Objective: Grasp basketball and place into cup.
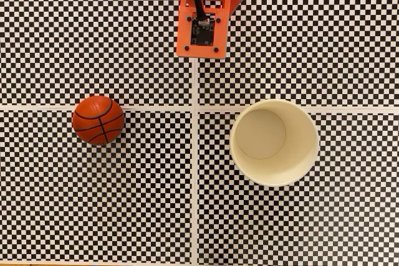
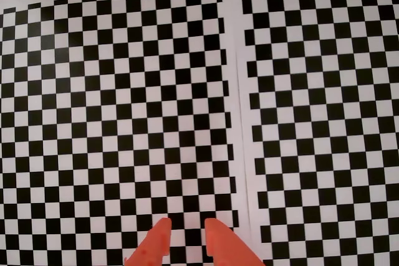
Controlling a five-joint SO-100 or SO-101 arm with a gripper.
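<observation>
While the basketball [image 1: 98,119] rests on the checkered desk [image 1: 324,29] at the left of the fixed view, the cup [image 1: 274,142] stands upright well apart at the right, its mouth up. In the wrist view, the orange fingers [image 2: 157,241] hang slightly parted above bare checkerboard, holding nothing.
</observation>
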